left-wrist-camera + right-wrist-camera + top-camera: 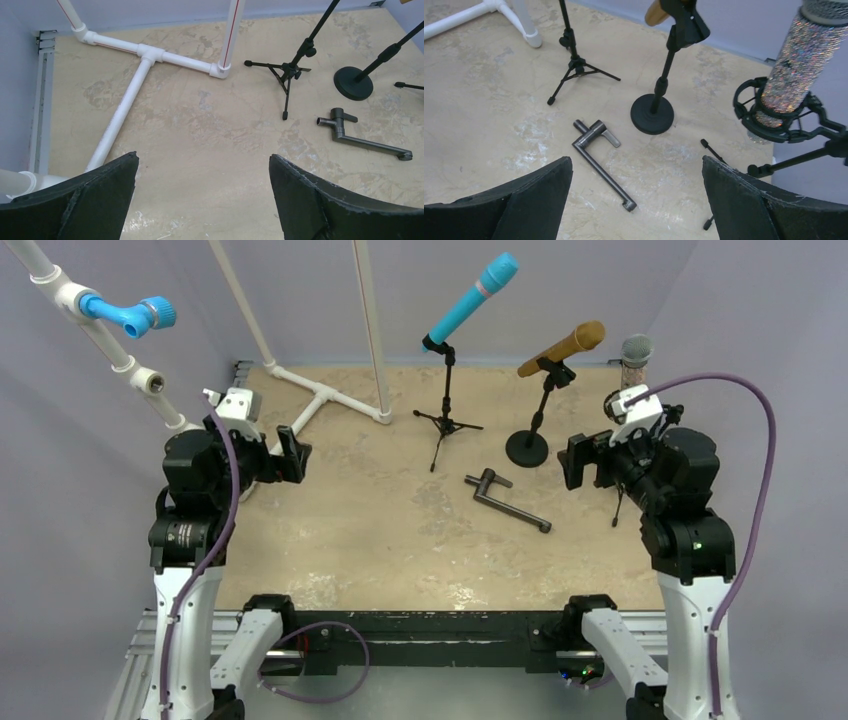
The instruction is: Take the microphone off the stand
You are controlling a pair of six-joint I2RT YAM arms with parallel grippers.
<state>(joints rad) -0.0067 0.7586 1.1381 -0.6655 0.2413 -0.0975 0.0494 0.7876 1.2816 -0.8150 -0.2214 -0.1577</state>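
Note:
Three microphones stand at the back of the table. A blue microphone (475,295) sits tilted in a black tripod stand (447,423). A gold microphone (562,348) sits clipped in a round-base stand (527,448). A glittery silver microphone (636,358) stands upright in a black shock mount (774,127) at the far right, close behind my right arm. My left gripper (293,455) is open and empty, high over the table's left side (202,160). My right gripper (580,460) is open and empty, right of the round base (636,162).
A dark metal faucet-shaped handle (505,498) lies on the table mid-right, also in the right wrist view (599,155). A white PVC pipe frame (320,395) stands at the back left, with a blue fitting (130,315) high up. Grey cloth walls surround the table.

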